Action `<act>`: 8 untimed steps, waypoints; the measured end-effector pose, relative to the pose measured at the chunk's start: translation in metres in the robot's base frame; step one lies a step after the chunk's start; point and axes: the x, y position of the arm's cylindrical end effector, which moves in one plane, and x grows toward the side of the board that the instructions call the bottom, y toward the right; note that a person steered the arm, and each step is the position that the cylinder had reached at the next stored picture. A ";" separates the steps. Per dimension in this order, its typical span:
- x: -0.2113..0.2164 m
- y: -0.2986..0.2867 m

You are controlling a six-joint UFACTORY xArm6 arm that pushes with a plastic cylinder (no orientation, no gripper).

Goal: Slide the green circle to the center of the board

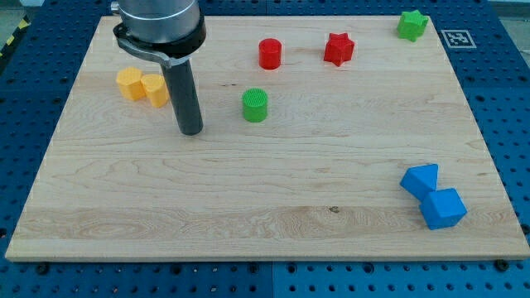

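my tip (191, 131): bare rod, no fingers, left of green plastic circle block (255, 105), apart | light wooden board (248, 207): no containers

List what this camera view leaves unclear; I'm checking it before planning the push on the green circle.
- My tip: whether it touches the board can't be judged from this angle.
- Arm above the rod: cut off by the view's top edge.
- Two yellow blocks: exact shapes unclear; the rod covers the right one's edge.
- Two blue blocks: touching or just adjacent, can't tell.
- Green circle: fully visible.

One camera looks down, seemingly steeply, over the whole board (273, 182).
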 end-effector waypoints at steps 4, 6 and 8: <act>-0.024 0.108; -0.037 0.127; -0.056 0.099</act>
